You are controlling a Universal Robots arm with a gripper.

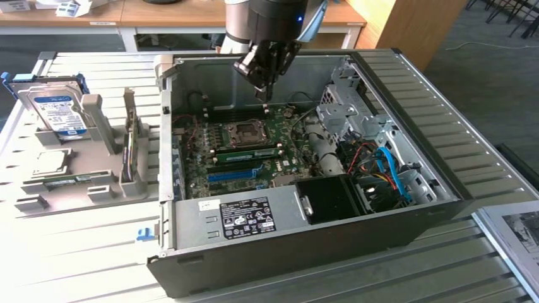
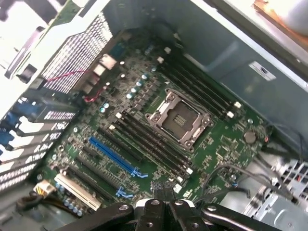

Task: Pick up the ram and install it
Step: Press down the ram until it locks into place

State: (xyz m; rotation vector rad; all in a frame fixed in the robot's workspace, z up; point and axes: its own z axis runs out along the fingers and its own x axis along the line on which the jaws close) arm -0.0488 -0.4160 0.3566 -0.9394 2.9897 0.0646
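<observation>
exterior view looks down from above; wrist view close; both share motherboard (image 1: 244, 148)

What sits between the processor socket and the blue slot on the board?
Between the processor socket and the blue slot: parallel long black memory slots, seen in the wrist view.

Green ram (image 1: 250, 153) — blue-white hard drive (image 1: 57, 112)
</observation>
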